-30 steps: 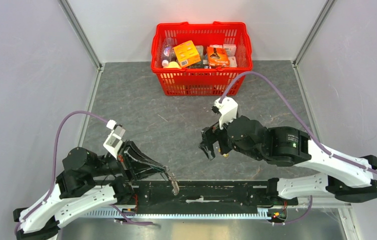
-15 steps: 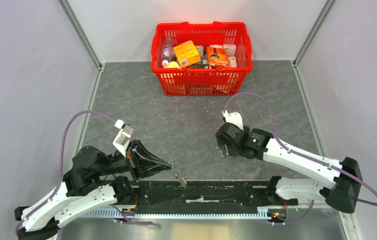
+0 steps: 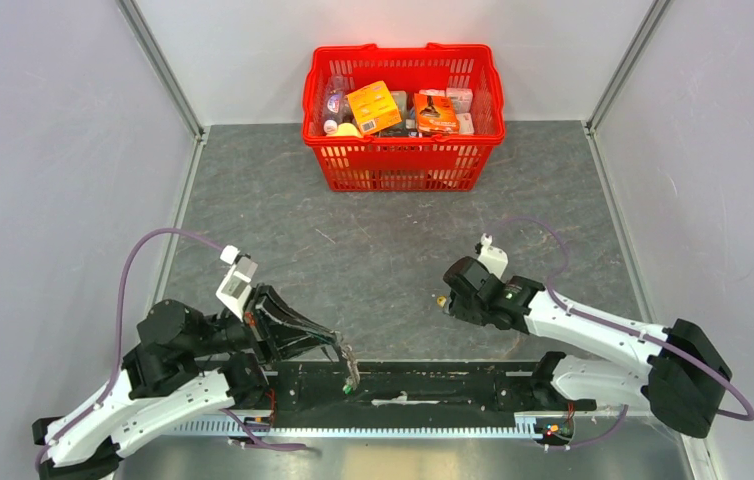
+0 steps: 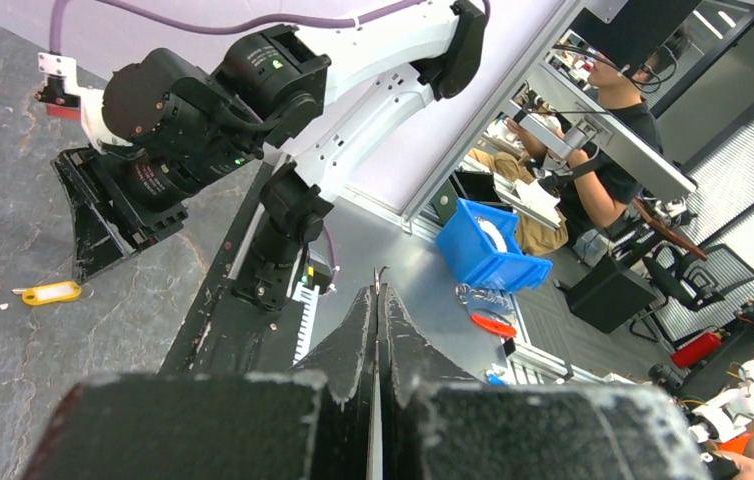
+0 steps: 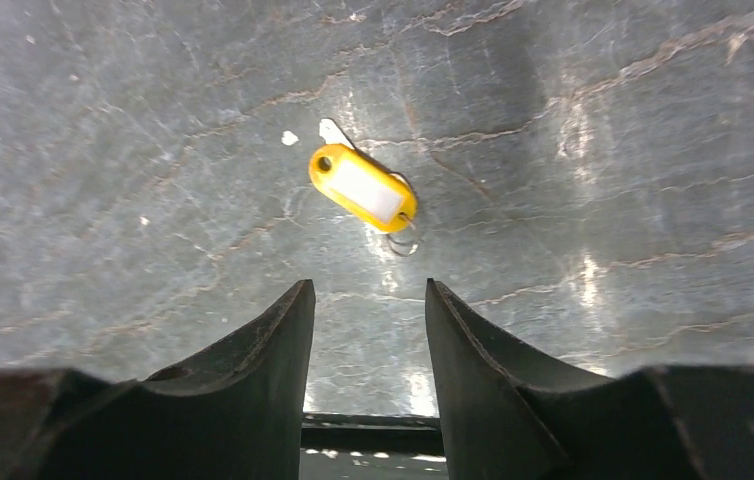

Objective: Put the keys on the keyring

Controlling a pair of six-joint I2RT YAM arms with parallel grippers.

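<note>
The yellow-orange key lies flat on the grey table just ahead of my right gripper, which is open, empty and low over the table. In the top view this key is a small spot at the right gripper's tips. It also shows in the left wrist view. My left gripper is shut on the keyring, which hangs from its tips above the black base rail. A small green bit, probably the green key, dangles at its lower end. In the left wrist view a thin metal wire pokes out past the left gripper.
A red basket full of packets stands at the back centre. The black base rail runs along the near edge between the arm bases. Grey walls close in the left and right sides.
My right arm has swung down and to the right, and its gripper is now low over the yellow-orange key. My left gripper shifted right, then back a little, still holding the keyring.
</note>
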